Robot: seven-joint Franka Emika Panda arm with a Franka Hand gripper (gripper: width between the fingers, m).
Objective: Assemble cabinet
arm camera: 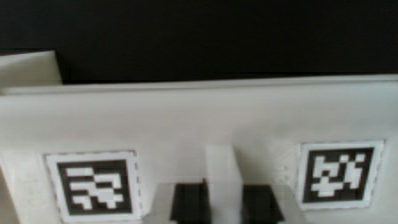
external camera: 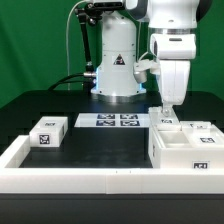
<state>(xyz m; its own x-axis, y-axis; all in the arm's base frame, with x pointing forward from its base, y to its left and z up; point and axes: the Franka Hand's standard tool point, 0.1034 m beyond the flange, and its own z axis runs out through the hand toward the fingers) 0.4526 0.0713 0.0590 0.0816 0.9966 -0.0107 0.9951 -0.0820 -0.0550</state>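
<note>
Hand narrow, clamped on cabinet rib between 2 tags; cabinet sits exterior view's right, directly beneath.

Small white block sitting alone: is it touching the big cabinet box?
Apart. The exterior view shows a wide stretch of black table between the small block and the cabinet.

Cabinet at the exterior view's right, small block at its left, marker board between them.
</note>
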